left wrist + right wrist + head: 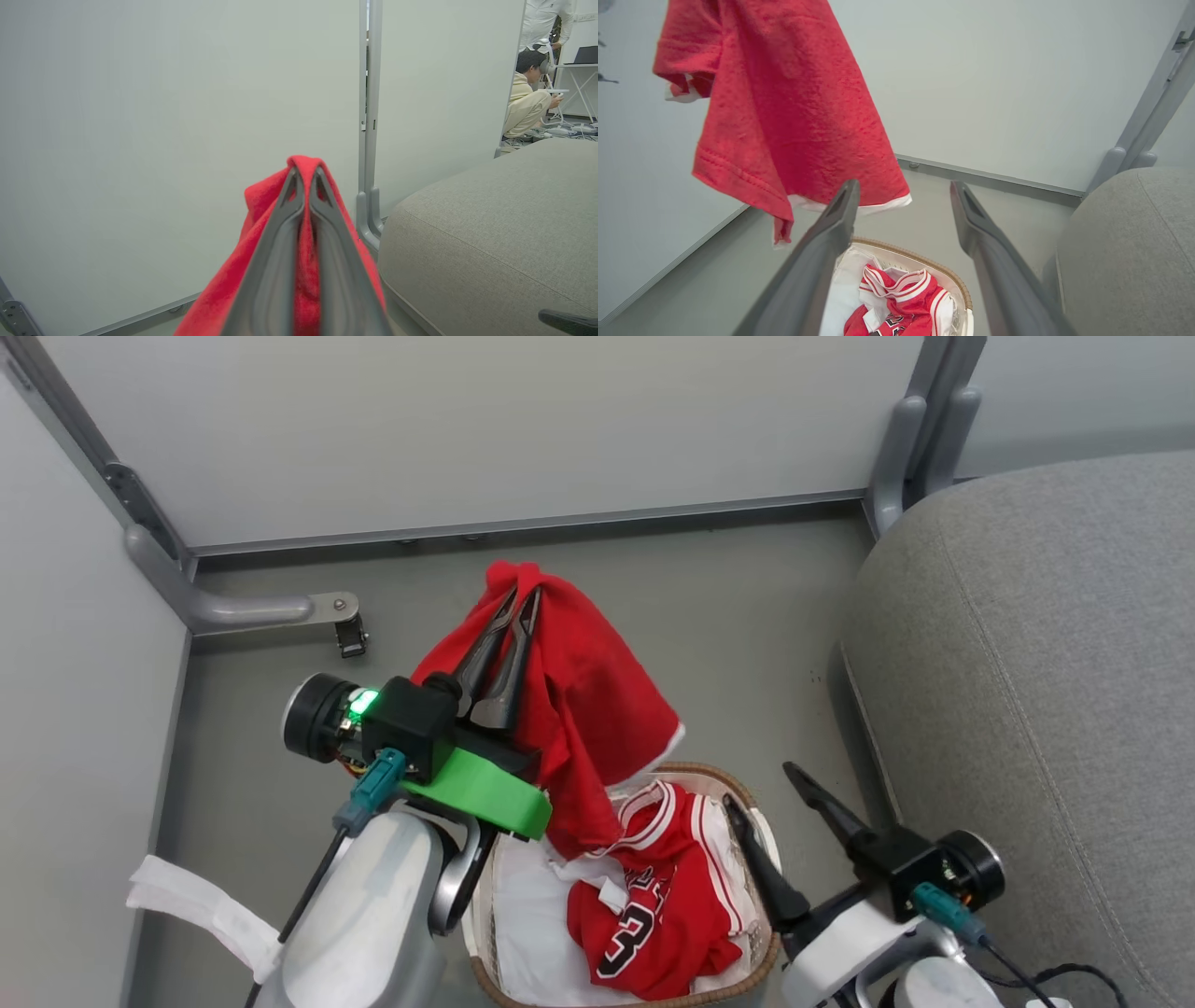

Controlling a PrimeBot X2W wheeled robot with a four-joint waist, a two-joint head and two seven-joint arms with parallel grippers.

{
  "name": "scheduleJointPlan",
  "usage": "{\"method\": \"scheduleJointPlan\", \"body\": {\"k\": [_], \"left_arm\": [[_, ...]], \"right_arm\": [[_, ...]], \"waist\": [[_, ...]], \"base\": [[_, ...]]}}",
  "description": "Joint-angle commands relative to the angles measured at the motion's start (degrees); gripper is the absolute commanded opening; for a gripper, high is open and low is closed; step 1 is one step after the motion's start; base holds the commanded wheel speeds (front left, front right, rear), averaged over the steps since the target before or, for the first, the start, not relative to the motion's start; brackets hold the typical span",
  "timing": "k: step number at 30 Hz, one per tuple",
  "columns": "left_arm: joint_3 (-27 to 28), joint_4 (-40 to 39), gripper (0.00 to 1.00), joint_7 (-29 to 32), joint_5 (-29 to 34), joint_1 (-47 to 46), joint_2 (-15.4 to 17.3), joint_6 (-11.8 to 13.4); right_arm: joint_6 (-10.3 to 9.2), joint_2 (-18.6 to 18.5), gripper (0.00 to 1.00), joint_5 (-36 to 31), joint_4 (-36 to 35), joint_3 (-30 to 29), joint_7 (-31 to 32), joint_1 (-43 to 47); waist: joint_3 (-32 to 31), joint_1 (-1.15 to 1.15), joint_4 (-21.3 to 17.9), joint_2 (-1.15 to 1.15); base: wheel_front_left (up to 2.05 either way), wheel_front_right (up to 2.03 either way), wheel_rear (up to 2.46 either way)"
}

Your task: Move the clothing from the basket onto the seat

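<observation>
Red garment (597, 691) hangs from left gripper (524, 593), above the basket (698, 770) rim.

Plain red garment (597, 695), white hem, pinched in left gripper (525, 595). Below it: red jersey (653, 896), white stripes, black-and-white numerals; cream basket (724, 782), brown rim. Grey seat (1046, 691).

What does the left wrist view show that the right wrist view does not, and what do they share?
Left wrist view adds: the left tool shut on a fold of the plain red garment, and a seated person past the pale panels. Right wrist view adds: the basket holding the jersey, framed by the open right tool. Shared: the plain red garment, the seat, the pale panels.
</observation>
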Motion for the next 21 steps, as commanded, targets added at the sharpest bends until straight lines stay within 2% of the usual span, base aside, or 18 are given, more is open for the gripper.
{"method": "scheduleJointPlan", "body": {"k": [1, 6, 10, 21], "left_arm": [[-0.57, -0.3, 0.0, -0.06, -0.78, -0.75, 0.04, -0.15], [-3.54, -1.26, 0.0, -0.06, -1.56, -0.61, -0.01, -0.2], [-6.46, -1.76, 0.0, -0.06, -2.89, -0.51, 0.0, -0.22], [-14.61, -3.45, 0.0, -0.06, -6.64, -1.41, -0.02, -0.07]], "right_arm": [[-0.02, 0.04, 1.0, 0.28, -0.45, 1.85, -0.27, -0.32], [-0.03, 0.43, 1.0, 0.57, -1.77, 7.84, -0.27, -4.17], [-0.03, 0.55, 1.0, -2.29, -1.7, 10.79, -0.26, -8.31], [-0.03, 2.63, 1.0, -8.85, 7.82, 9.32, -0.2, -16.42]], "waist": [[-0.7, 0.01, 1.51, 0.0], [-0.54, 0.01, 3.71, 0.0], [-0.07, 0.01, 5.81, 0.0], [0.22, 0.01, 10.63, 0.0]], "base": [[0.0, 0.0, 0.0], [0.0, 0.0, 0.0], [0.0, 0.0, 0.0], [0.0, 0.0, 0.0]]}}
